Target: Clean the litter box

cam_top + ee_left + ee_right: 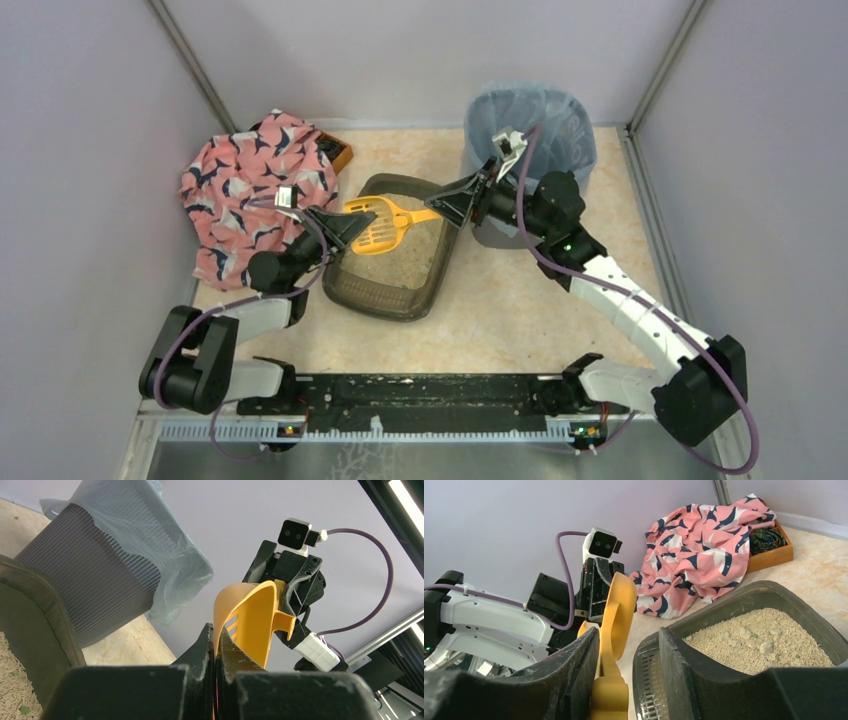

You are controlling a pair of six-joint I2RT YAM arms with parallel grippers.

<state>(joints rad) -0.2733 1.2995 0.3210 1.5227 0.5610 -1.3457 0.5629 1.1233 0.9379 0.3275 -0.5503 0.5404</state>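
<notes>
The litter box (375,290), a dark translucent tray of pale litter with a few clumps, sits mid-table; it also shows in the right wrist view (744,592) and the left wrist view (35,605). A yellow slotted scoop (383,226) hangs above it. My left gripper (338,226) is shut on the scoop's rim (252,622). My right gripper (452,205) is open, with the scoop's handle (610,700) between its fingers, lying against one finger (574,660) and apart from the other.
A tall grey bin with a blue bag (530,125) stands at the back right, behind the right gripper. A pink patterned cloth (250,190) lies over an orange wooden tray (338,155) at the back left. Lilac walls enclose the table.
</notes>
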